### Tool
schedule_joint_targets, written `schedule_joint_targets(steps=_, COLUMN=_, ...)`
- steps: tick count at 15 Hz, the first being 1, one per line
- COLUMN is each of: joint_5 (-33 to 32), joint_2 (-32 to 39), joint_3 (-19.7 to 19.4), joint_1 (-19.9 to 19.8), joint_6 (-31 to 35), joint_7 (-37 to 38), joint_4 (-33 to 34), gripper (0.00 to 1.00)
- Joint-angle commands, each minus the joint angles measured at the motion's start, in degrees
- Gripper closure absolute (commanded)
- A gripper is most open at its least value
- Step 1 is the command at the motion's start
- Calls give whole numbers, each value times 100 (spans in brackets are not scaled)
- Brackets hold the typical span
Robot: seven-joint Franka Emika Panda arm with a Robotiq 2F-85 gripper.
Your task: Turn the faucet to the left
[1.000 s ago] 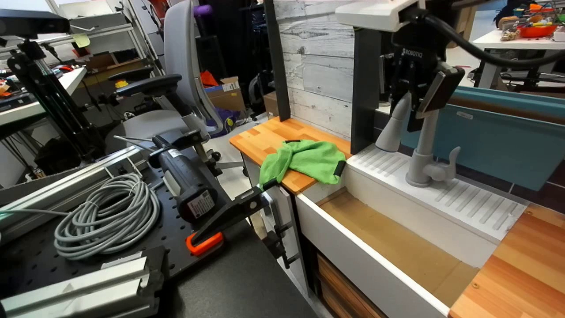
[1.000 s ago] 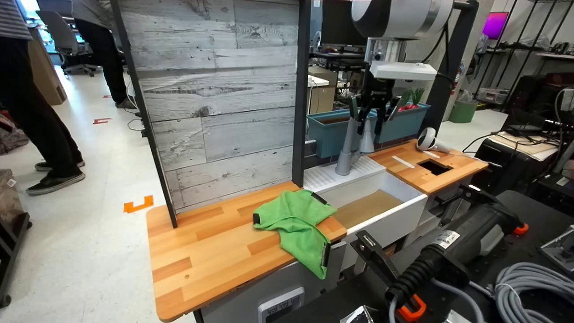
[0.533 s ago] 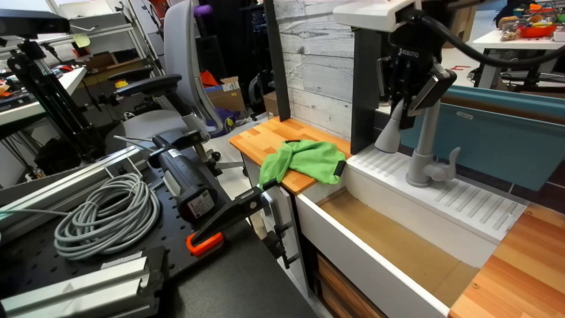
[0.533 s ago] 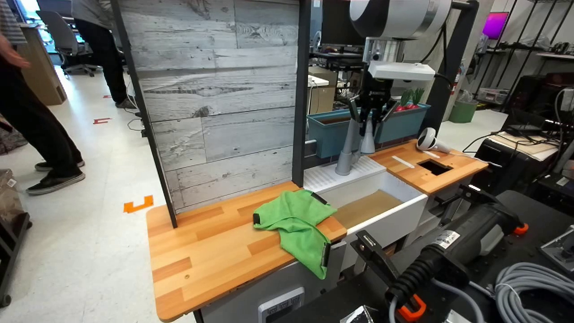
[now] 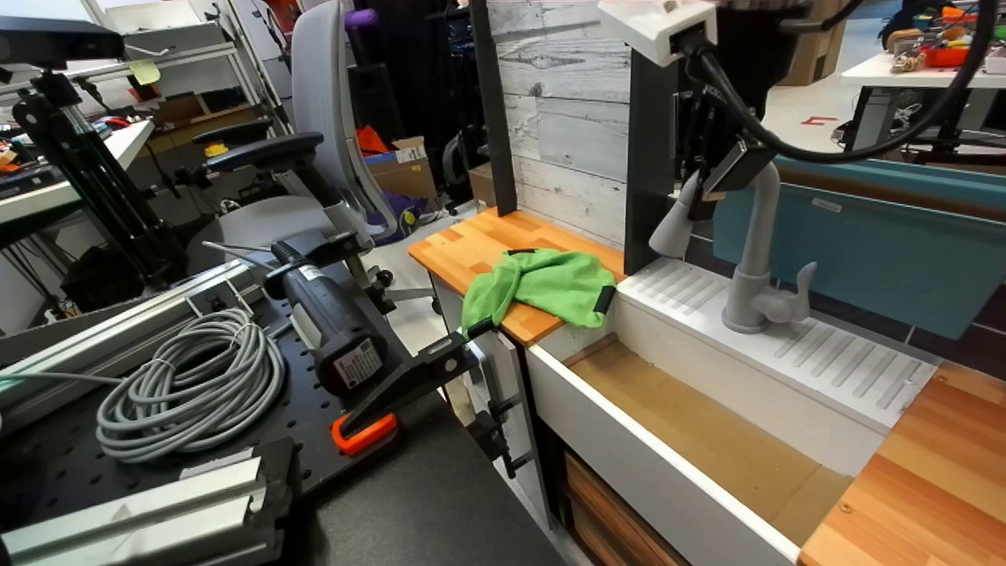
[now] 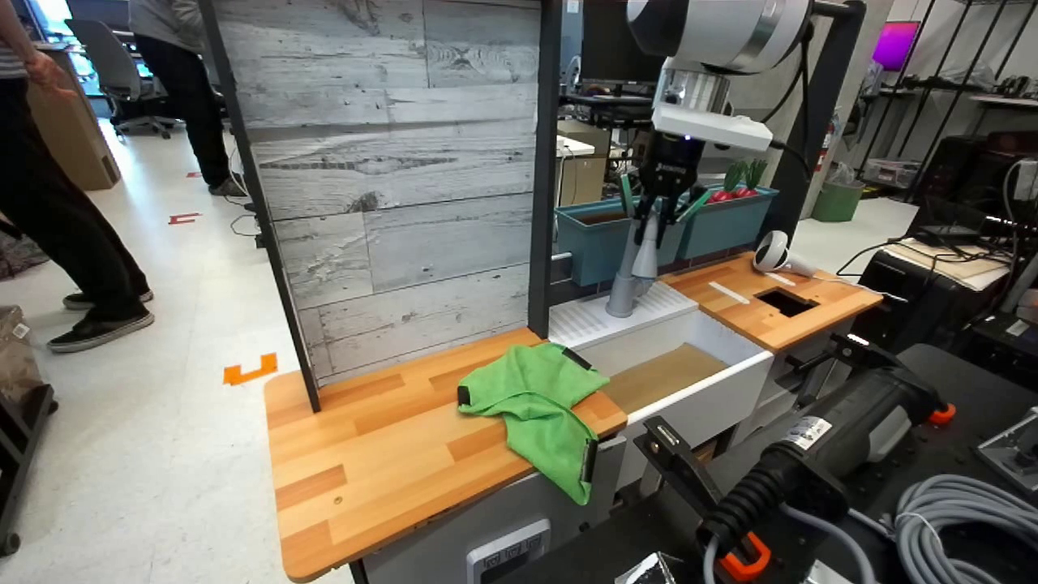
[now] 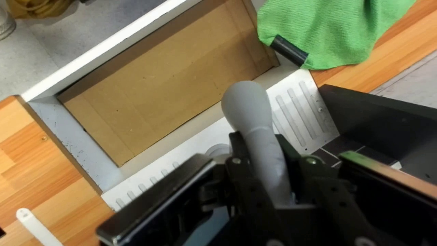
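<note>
While two fingers (image 7: 237,147) flank one spout (image 7: 249,106), one gripper (image 7: 260,136) grasps one faucet (image 5: 756,236).

A wooden counter (image 6: 389,454) is divided by a white sink (image 5: 637,465).
A green cloth (image 6: 531,397) is draped over the front edge of one wooden end, beside the sink; a faucet (image 5: 759,236) is mounted on the sink's ribbed ledge (image 5: 849,358); on the other end, two white strips (image 6: 728,293) and a white device (image 6: 774,255) are laid near a dark cutout (image 6: 787,303).

the faucet spout (image 5: 673,229) has swung leftward in both exterior views, the end effector (image 7: 258,139) tilting along.
</note>
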Motion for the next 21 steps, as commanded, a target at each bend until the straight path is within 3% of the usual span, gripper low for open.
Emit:
schedule_joint_targets(steps=1, joint_5=684, joint_2=158, joint_3=376, joint_1=-65, joint_6=-22, joint_7=240, joint_4=267, gripper=94)
schedule_joint_targets(steps=10, joint_5=1470, joint_2=315, joint_3=638, joint_1=-52, joint_6=913, joint_7=611, joint_4=513, gripper=94)
schedule_joint_targets(steps=15, joint_5=1882, joint_2=275, joint_3=865, joint_1=-218, joint_6=1524, joint_7=374, joint_4=283, gripper=94)
schedule_joint_targets(steps=20, joint_5=1991, joint_2=203, joint_3=1059, joint_1=-409, joint_6=1653, joint_7=173, joint_4=101, gripper=94)
schedule_joint_targets(steps=21, joint_5=1974, joint_2=170, joint_3=1052, joint_1=-426, joint_6=1611, joint_7=165, joint_4=60, gripper=51)
